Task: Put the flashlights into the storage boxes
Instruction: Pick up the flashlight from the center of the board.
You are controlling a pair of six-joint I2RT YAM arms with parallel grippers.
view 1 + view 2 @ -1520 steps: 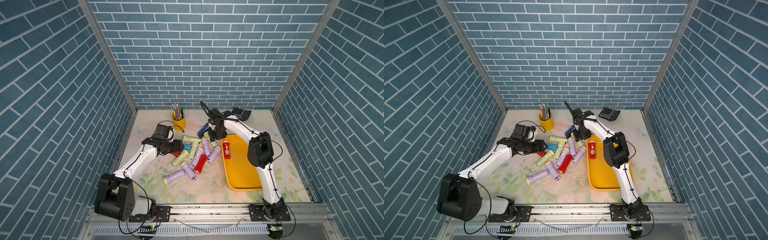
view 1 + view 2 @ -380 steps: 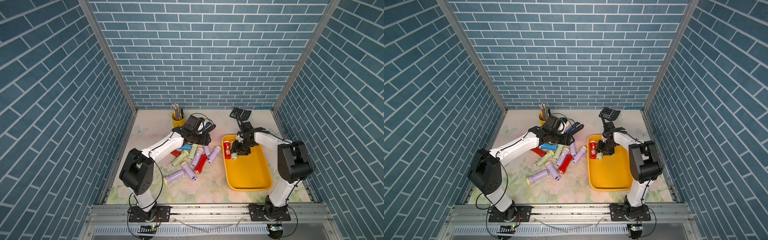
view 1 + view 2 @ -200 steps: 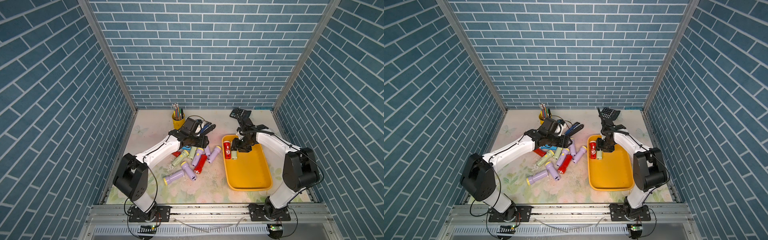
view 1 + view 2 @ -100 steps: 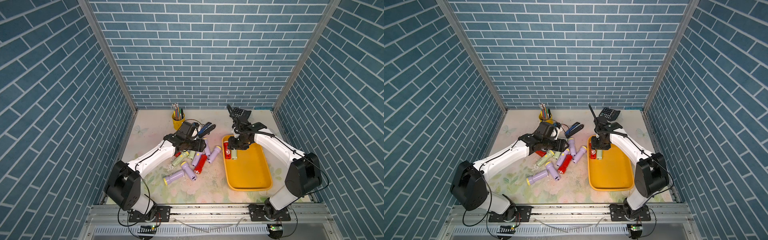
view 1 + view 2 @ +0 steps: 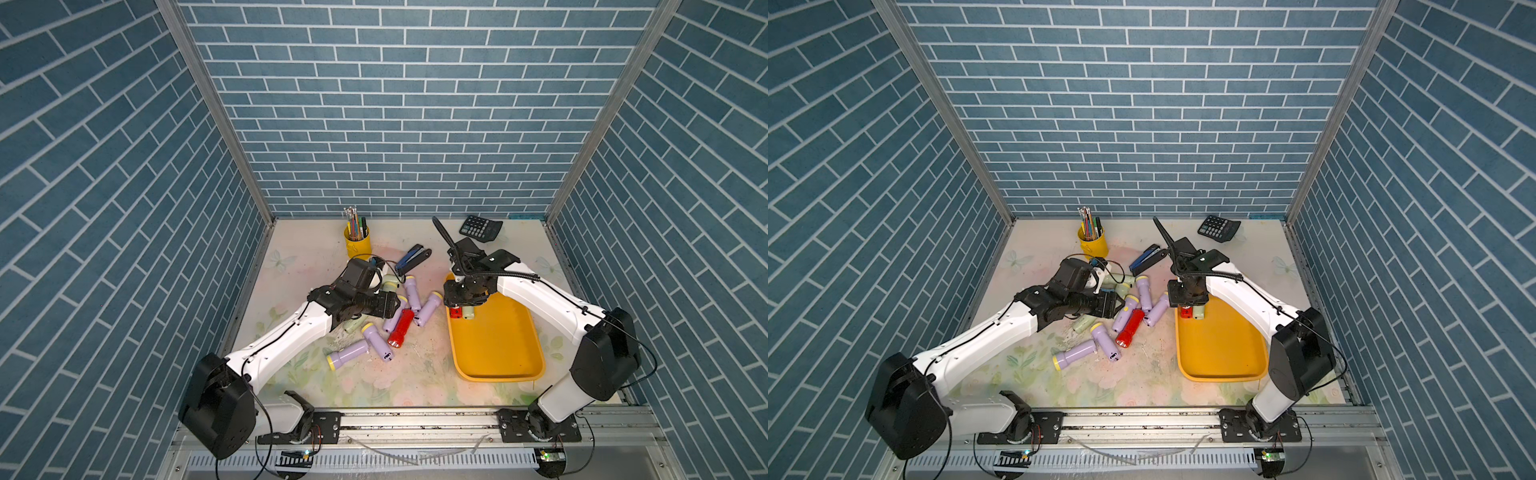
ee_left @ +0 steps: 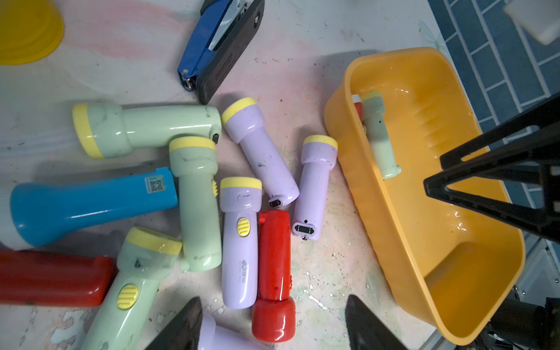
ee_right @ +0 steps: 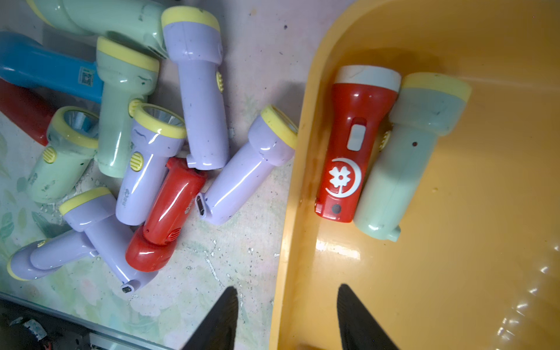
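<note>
Released: left hand [image 6: 272,303], right hand [image 7: 287,289]. At 9 o'clock of tray [image 5: 494,349], flashlights [image 5: 428,309]: we judge light, rigid, slick; grip mid-barrel.

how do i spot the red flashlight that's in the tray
Find the yellow tray beside the loose pile. Two flashlights lie side by side at its far end, and the red flashlight is the one nearer the pile, against a pale green flashlight. Only it has a white head and a white moon-and-flower mark.
</note>
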